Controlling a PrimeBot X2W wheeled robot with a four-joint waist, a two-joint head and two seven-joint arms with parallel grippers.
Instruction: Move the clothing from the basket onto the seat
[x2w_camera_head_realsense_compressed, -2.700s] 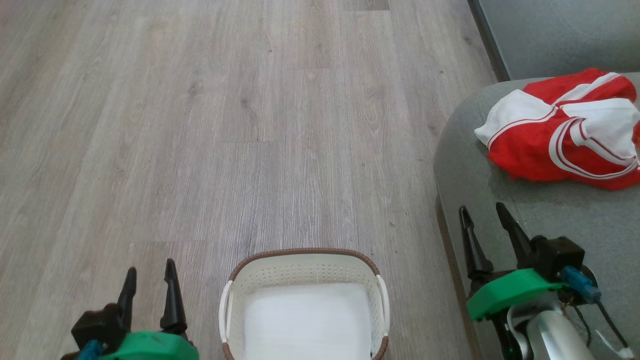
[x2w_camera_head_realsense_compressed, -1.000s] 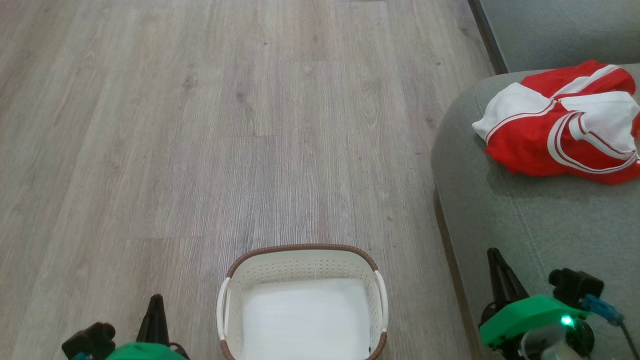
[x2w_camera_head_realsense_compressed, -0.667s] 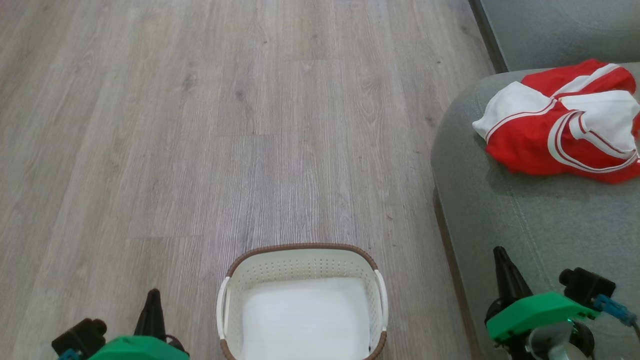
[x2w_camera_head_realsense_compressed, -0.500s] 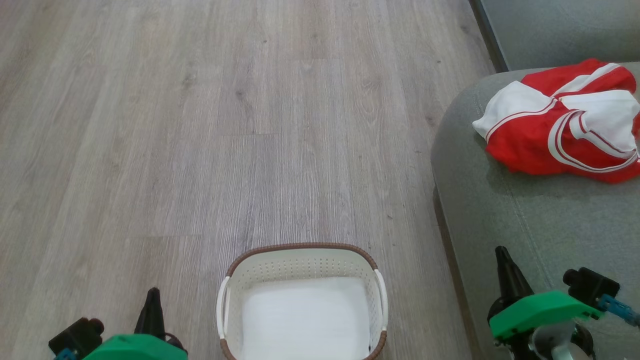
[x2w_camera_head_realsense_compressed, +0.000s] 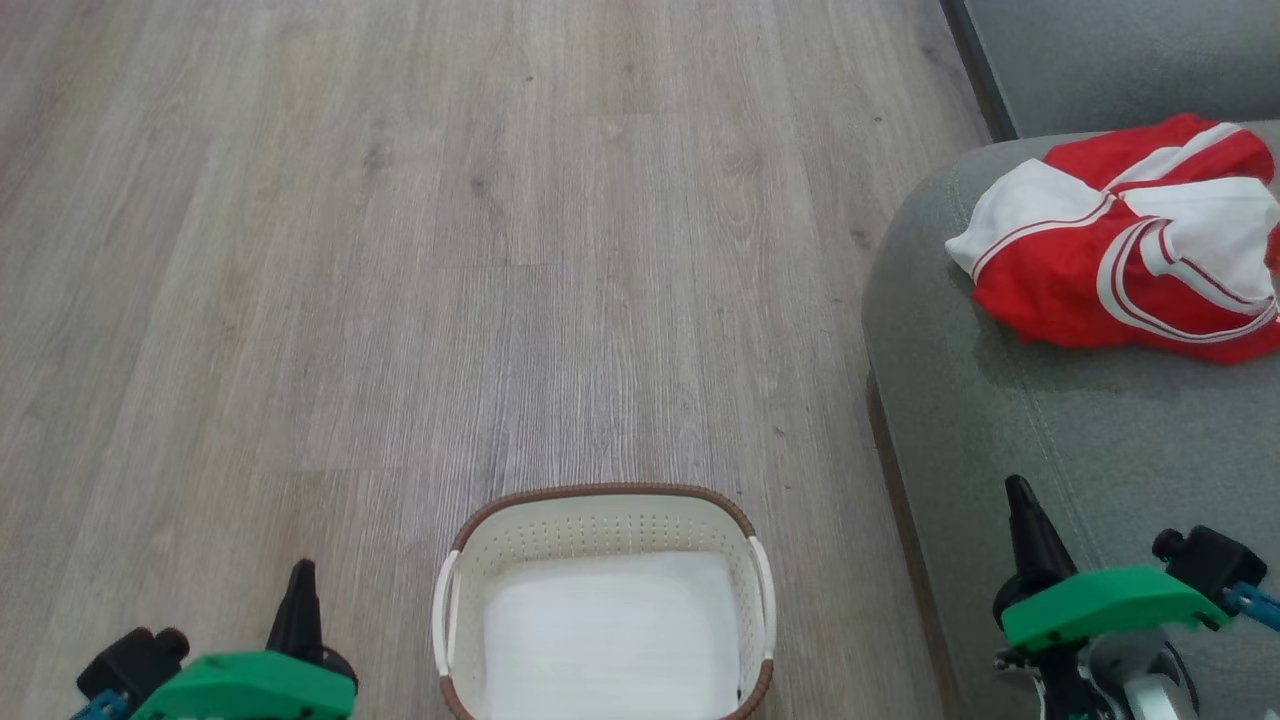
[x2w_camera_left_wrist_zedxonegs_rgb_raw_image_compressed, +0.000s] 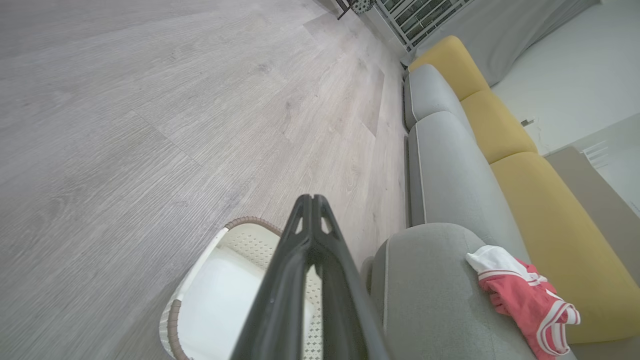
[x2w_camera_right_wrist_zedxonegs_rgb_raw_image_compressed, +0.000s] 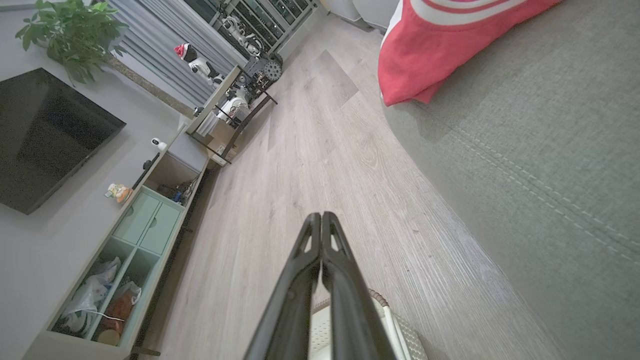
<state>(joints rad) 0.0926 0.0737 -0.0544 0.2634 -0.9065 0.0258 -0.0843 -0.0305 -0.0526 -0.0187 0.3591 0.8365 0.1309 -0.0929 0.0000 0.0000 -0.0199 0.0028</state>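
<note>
Head view: the red-and-white clothing (x2w_camera_head_realsense_compressed: 1120, 250) lies crumpled on the seat (x2w_camera_head_realsense_compressed: 1000, 420), well apart from the basket (x2w_camera_head_realsense_compressed: 600, 497) on the wood floor (x2w_camera_head_realsense_compressed: 400, 300). Its long axis runs left-right, with the white end toward the seat's rounded edge. The left gripper (x2w_camera_head_realsense_compressed: 300, 575) and right gripper (x2w_camera_head_realsense_compressed: 1018, 490) are clenched on nothing.

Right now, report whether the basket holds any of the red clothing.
Empty of clothing. The basket holds just a flat white sheet on its bottom, and the red clothing lies crumpled on the seat.

The clothing (x2w_camera_head_realsense_compressed: 1060, 290) was red with white panels and stripes; the basket (x2w_camera_head_realsense_compressed: 600, 525) cream (brown rim); the seat (x2w_camera_head_realsense_compressed: 1100, 420) grey-green.
</note>
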